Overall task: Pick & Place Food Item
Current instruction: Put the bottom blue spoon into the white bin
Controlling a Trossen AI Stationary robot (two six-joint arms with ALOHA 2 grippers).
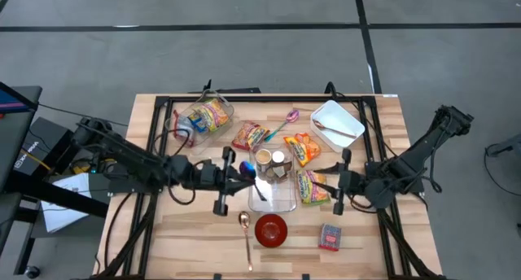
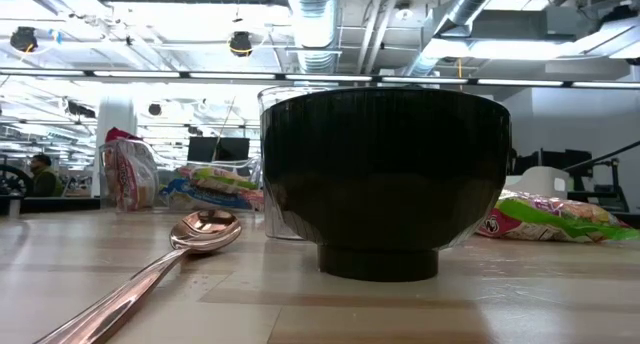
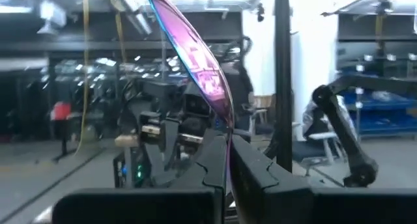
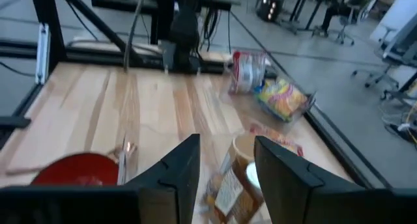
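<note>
My left gripper reaches in from the table's left, just left of the clear container, and is shut on an iridescent purple spoon. The spoon's bowl stands up above the fingers. My right gripper comes in from the right. A yellow-green snack packet lies below its two parted fingers. The same packet does not show in the right wrist view. The container holds round cups, one brown-topped and one white-topped. Neither gripper shows in the low view. My left gripper pinches the spoon's thin handle between its two shut fingers, which point about level toward the table's right. The spoon rises slanting from the fingertips, bowl end up, clear of the table. My right gripper has nothing between its two fingers, coming nearly level from the table's right. The fingers are clear of the packet. The packet is on the table.
A red bowl and a rose-gold spoon lie near the front edge, beside a small red packet. At the back are a clear tub of packets, a white tray, loose packets and a pink spoon.
</note>
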